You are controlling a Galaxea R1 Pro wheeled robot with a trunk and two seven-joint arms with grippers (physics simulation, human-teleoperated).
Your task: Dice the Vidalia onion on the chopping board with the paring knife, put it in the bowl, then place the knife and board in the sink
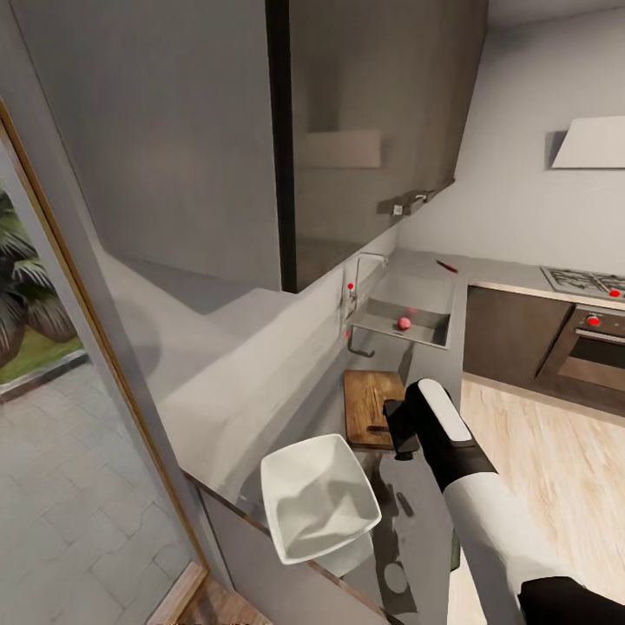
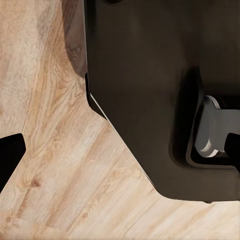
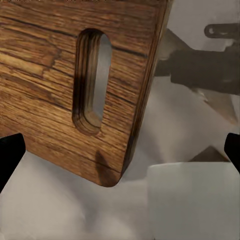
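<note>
The grey glossy countertop (image 1: 260, 347) runs along the wall under dark upper cabinets (image 1: 373, 113). Sunk into its far end is the steel sink (image 1: 430, 334), with a small reddish onion (image 1: 404, 323) on the basin floor and the chrome tap (image 1: 354, 291) at its wall side. The paring knife (image 1: 447, 266) lies past the sink, near the counter's far corner. The brown, grained chopping board (image 1: 369, 404) lies between sink and white squarish bowl (image 1: 317, 499), which overhangs the counter's near front edge. The right gripper (image 1: 404, 434) hangs over the board's slotted end, fingertips spread wide and empty. Whether the left gripper (image 2: 120, 150), over plank floor (image 2: 60, 150), is open cannot be told.
</note>
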